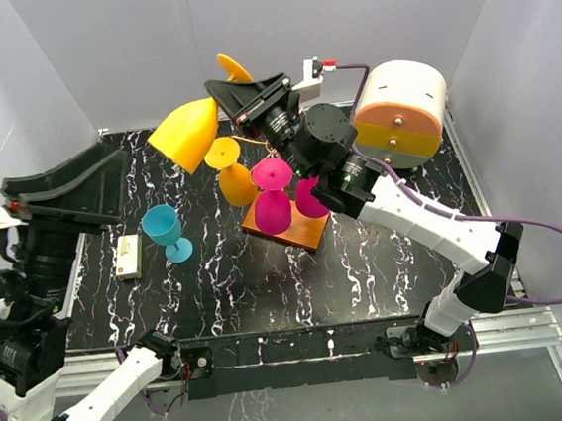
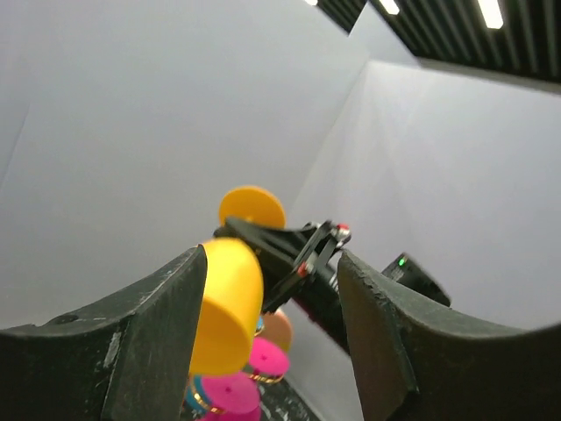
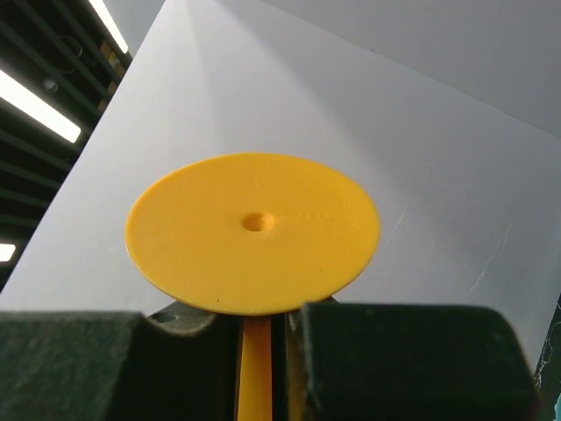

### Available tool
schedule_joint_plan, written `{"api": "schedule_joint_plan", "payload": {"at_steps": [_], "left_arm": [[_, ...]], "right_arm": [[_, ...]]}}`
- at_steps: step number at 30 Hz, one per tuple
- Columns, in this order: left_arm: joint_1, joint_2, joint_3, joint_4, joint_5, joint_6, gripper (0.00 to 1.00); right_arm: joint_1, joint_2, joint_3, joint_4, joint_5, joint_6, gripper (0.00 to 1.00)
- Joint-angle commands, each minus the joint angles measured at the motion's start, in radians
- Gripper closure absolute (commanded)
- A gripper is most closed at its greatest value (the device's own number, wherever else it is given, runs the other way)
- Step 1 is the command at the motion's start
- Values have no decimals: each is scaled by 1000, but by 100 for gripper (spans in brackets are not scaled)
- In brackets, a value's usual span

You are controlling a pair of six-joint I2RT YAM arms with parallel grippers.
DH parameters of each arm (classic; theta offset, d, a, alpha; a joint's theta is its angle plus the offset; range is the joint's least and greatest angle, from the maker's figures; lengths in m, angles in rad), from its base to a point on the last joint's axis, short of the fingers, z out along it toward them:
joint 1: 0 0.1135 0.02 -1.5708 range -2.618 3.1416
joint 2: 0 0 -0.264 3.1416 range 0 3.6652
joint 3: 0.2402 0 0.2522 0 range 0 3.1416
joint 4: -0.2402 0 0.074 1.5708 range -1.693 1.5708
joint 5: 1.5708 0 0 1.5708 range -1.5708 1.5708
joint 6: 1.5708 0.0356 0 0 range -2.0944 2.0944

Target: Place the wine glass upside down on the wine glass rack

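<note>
Nearest the arm bases, the black marbled table (image 1: 268, 286) is noted, with a small white box (image 1: 129, 257) lying towards its left edge. Just beyond the box, a blue glass (image 1: 166, 229) is seen standing upright on the table.

The left gripper (image 1: 109, 177) is held over the left edge, level with the blue glass. Its fingers are spread apart and nothing is found between them.

At mid-table stands the wine glass rack (image 1: 306, 232) on its orange-brown base. Two magenta glasses (image 1: 273, 199) and one orange-yellow glass (image 1: 237, 183) are recorded on it, all hung bowl-down with their feet uppermost.

Further back, the right gripper (image 1: 227, 91) is raised above the table, behind and left of the rack. It is clenched on the stem of the yellow wine glass (image 1: 186, 135); the stem is seen pinched between the pads in the right wrist view. The glass is held aloft and tilted, bowl towards the left, foot towards the rear wall, clear of the rack.

At the far right, a cream-and-orange drum (image 1: 401, 114) is observed.
</note>
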Motion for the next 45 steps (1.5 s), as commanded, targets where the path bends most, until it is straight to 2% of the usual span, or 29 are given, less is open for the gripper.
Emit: {"api": "schedule_joint_plan", "payload": {"at_steps": [1, 4, 7, 10, 18, 21, 24, 37, 45], "left_arm": [[-3, 60, 104, 36, -38, -96, 40], [-4, 99, 170, -6, -79, -170, 40], [-3, 157, 253, -122, -123, -241, 40], [-3, 183, 276, -177, -135, -286, 40], [-3, 233, 248, -109, -28, -344, 39], [-3, 283, 297, -252, -104, -448, 38], [-2, 294, 300, -297, -155, -486, 37], [-2, 253, 233, -261, -116, -517, 37], [-4, 275, 211, -251, -46, -520, 53]], "right_arm": [[93, -10, 16, 109, -14, -161, 100], [116, -20, -12, 157, 2, -244, 100], [126, -29, -44, 226, -15, -360, 100], [134, -40, -96, 321, -55, -497, 100], [144, -30, -172, 506, -254, -768, 100], [159, -17, -180, 546, -305, -818, 100], [172, -2, -171, 560, -297, -858, 100], [181, 37, -162, 538, -284, -1002, 100], [187, 56, -144, 513, -299, -1090, 100]]}}
